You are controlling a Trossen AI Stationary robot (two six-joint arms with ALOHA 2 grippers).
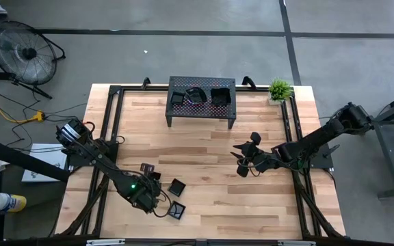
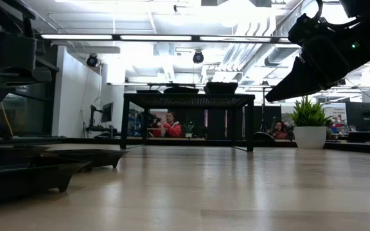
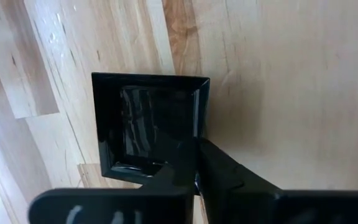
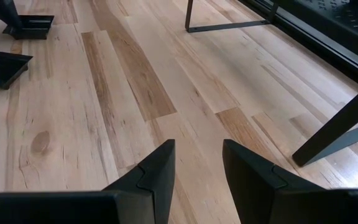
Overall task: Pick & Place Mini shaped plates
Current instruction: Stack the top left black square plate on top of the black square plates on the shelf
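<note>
Near the table's front left, a square glossy black mini plate (image 1: 177, 210) (image 3: 148, 124) lies on the wood, and my left gripper (image 1: 164, 203) is shut on it. Two more mini plates (image 1: 176, 186) (image 1: 147, 169) rest flat on the table just to its right. Other black plates (image 1: 195, 94) (image 1: 219, 94) sit on top of the perforated rack (image 1: 202, 102) at the far edge. My right gripper (image 1: 241, 161) (image 4: 197, 163) hovers open over the table's middle right, with only bare wood between its fingers. My left gripper pinches the square plate's raised rim (image 3: 199, 138) on one side, close to a corner. One finger (image 3: 174, 171) is over the plate's hollow and the other (image 3: 225, 177) is outside it. The fingers come steeply from above. The plate still lies flat on the table.
A small potted plant (image 1: 280, 89) stands at the far right corner beside the rack. The rack's legs (image 4: 328, 134) stand close to my right gripper. Black frame rails (image 1: 112, 116) run along the table's sides. Bare wood lies between the two grippers. People sit in the room beyond the table.
</note>
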